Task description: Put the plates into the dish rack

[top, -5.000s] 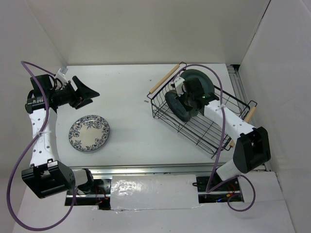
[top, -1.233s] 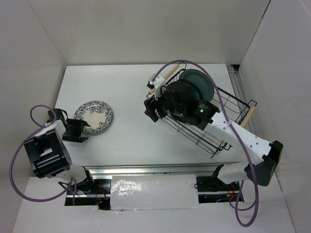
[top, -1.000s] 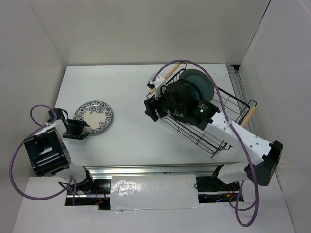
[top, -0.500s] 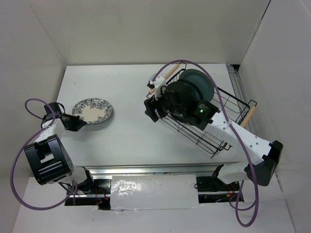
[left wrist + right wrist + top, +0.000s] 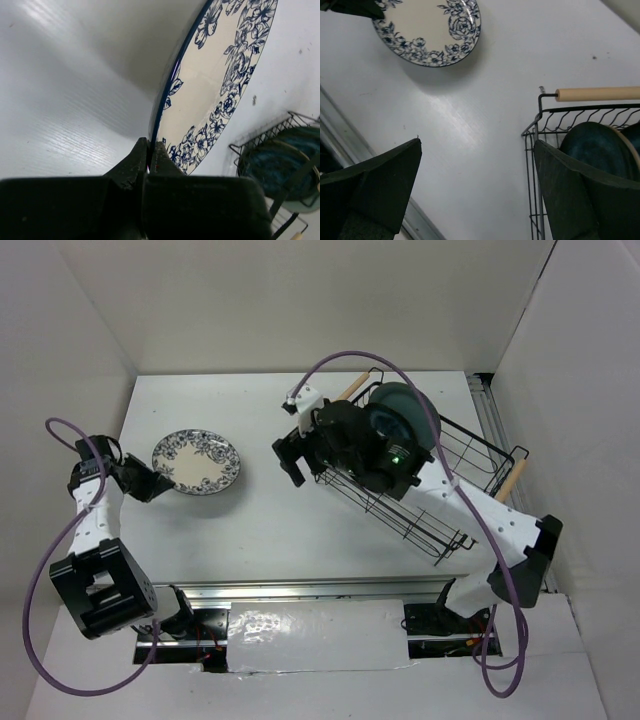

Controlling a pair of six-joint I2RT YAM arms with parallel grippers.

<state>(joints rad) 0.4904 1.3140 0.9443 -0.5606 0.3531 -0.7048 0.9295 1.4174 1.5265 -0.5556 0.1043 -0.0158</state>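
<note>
The white plate with the blue floral pattern point(image 5: 197, 461) is at the left of the table, and my left gripper point(image 5: 150, 483) is shut on its near-left rim. In the left wrist view the fingers point(image 5: 150, 150) pinch the plate point(image 5: 215, 90) edge, and it tilts above its shadow. The dish rack point(image 5: 478, 455) stands at the right with a grey-teal plate point(image 5: 405, 405) upright in it. A dark plate point(image 5: 592, 145) stands behind the wires. My right gripper point(image 5: 293, 455) hangs open just left of the rack, with nothing between its fingers point(image 5: 477, 165).
The rack's wooden handle point(image 5: 597, 93) is at the corner nearest my right gripper; the other handle point(image 5: 513, 477) is at the far right. White walls close in the table on three sides. The metal rail point(image 5: 300, 590) runs along the near edge.
My left gripper has shut on the floral plate's rim and raised it, shifting it slightly. My right gripper has drawn left out of the rack and opened wider.
</note>
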